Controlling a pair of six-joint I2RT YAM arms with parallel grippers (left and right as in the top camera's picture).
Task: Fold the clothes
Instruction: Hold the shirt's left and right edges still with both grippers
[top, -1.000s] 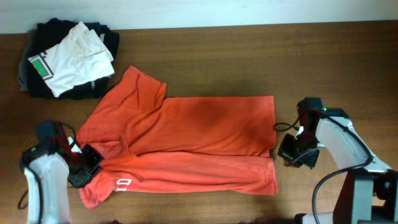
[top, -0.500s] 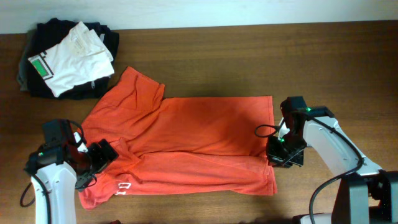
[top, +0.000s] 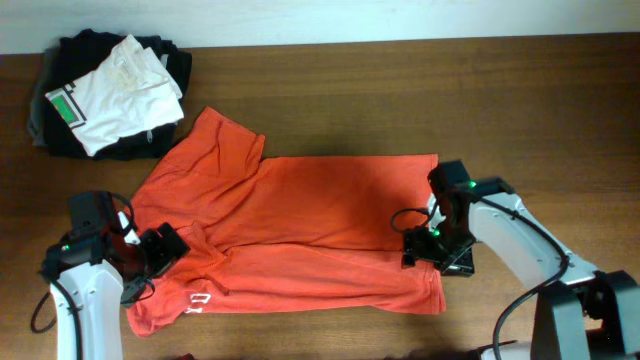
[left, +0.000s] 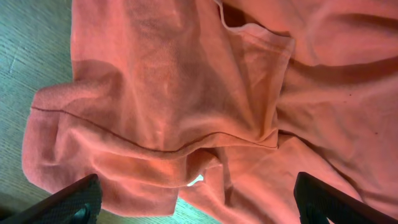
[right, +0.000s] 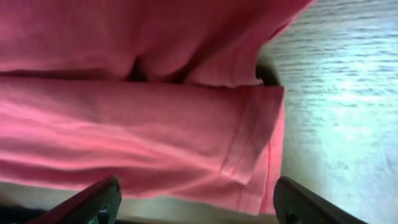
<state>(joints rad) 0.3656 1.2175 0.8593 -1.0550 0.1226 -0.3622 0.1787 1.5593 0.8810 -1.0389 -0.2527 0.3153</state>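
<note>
The clothes, a red-orange T-shirt (top: 320, 215), lie across the wooden table with the upper half folded down over the lower half. White lettering (top: 197, 298) shows near the shirt's lower left corner. My left gripper (top: 160, 252) hovers over the bunched sleeve and collar end, open, with nothing between its fingers. In the left wrist view, wrinkled cloth (left: 186, 93) fills the space above the spread gripper (left: 199, 208). My right gripper (top: 422, 247) is over the hem's right end, also open. The right wrist view shows the stitched hem (right: 249, 143) lying flat between the fingers (right: 93, 202).
A pile of black folded garments (top: 60, 130) with a white garment with a green patch (top: 110, 90) on top sits at the back left corner. Bare wood table (top: 400, 100) runs behind and to the right of the shirt.
Both grippers have gone from shut to open, letting go of the shirt. The right arm moved left over the hem; the left arm stayed over the sleeve area.
</note>
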